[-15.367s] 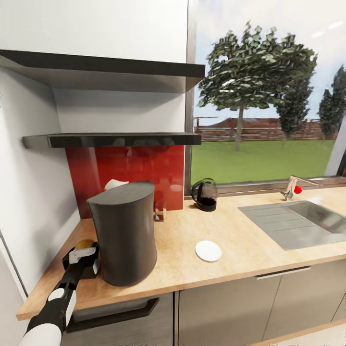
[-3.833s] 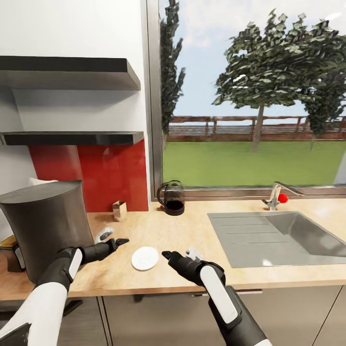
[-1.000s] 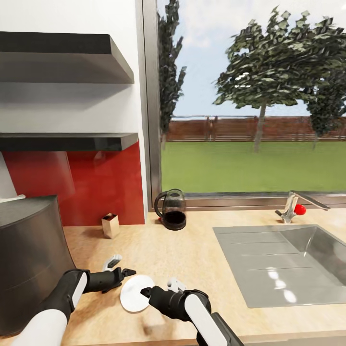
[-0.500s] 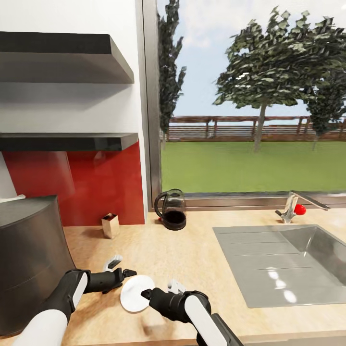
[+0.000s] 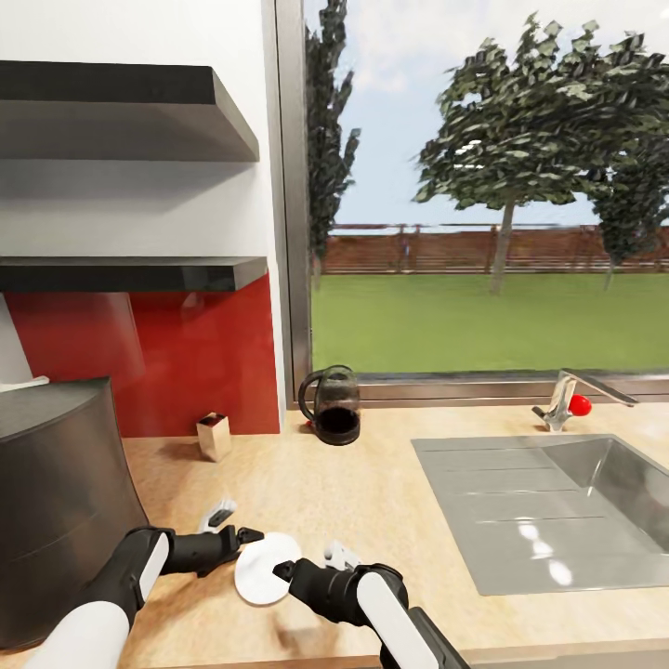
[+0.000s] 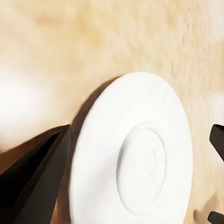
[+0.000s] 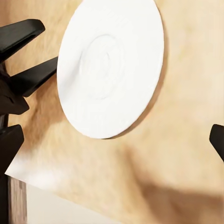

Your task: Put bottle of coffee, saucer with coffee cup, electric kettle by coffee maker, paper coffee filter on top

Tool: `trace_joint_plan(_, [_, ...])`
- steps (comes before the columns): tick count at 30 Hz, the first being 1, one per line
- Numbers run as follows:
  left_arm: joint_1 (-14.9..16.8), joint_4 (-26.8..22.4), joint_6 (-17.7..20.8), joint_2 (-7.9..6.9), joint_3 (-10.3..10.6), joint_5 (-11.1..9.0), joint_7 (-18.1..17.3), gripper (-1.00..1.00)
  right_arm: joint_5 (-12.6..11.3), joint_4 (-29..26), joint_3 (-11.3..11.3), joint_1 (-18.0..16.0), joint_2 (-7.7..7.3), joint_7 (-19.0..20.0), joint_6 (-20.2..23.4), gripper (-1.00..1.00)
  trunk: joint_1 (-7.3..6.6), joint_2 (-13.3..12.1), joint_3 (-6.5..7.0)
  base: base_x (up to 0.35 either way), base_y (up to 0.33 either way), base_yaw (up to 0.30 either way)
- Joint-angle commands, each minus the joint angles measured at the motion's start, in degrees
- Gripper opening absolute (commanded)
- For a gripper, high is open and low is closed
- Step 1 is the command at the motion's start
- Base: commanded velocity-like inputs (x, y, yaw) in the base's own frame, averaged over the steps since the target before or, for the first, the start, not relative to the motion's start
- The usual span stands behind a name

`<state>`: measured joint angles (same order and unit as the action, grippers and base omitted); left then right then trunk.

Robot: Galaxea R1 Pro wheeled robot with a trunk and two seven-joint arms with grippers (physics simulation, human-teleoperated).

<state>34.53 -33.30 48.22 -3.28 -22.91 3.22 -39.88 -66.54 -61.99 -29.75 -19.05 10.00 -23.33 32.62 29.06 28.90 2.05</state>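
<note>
Between my two jaws, the saucer (image 5: 266, 580) lies flat on the worktop (image 5: 372, 492). My left gripper (image 5: 243, 537) is spread open with nothing held, tips just beside the rim. Right gripper (image 5: 283, 568) looks open and empty at the opposite edge.

- The saucer (image 5: 264, 578) was plain white, with a faint ring at its centre.
- The kitchen countertop (image 5: 390, 483) was light tan with a speckled wood-like grain.
- The coffee maker (image 5: 58, 506) was matte dark grey.
- The electric kettle (image 5: 333, 405) was clear glass with a black base, lid and handle.
- The kitchen shelf (image 5: 130, 274) was glossy dark grey.
- The backsplash (image 5: 167, 358) was deep glossy red.
- The left gripper (image 5: 243, 537) and right gripper (image 5: 286, 569) were black, on white and black arms.
- The sink (image 5: 548, 506) was grey steel; the tap (image 5: 567, 400) bore a red knob.
</note>
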Motion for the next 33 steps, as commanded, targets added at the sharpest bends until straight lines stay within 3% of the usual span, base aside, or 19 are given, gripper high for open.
trace_joint_plan(1, [0.01,0.02,0.39,0.04,-0.25,0.93,-0.32,1.0,-0.59,-0.06,-0.04,-0.03,0.0,-0.58,-0.01,1.0,0.02,0.03,-0.03,0.0,0.0,0.0])
trace_joint_plan(8, [0.01,1.38,0.31,0.03,-0.34,0.75,-0.37,1.0,-0.59,-0.06,-0.04,-0.03,0.0,-0.58,-0.01,1.0,0.02,0.03,-0.03,0.0,0.0,0.0])
trace_joint_plan(16, [0.01,1.59,0.3,0.09,-0.23,-0.91,-0.38,1.0,-0.58,-0.06,-0.04,-0.03,0.0,-0.58,-0.01,1.0,0.02,0.03,-0.03,0.0,0.0,0.0])
trace_joint_plan(33, [0.01,1.57,0.3,0.24,-0.22,-1.11,-0.38,1.0,-0.61,0.85,-0.04,-0.03,0.0,-0.58,-0.01,1.0,0.02,0.03,-0.03,0.0,0.0,0.0])
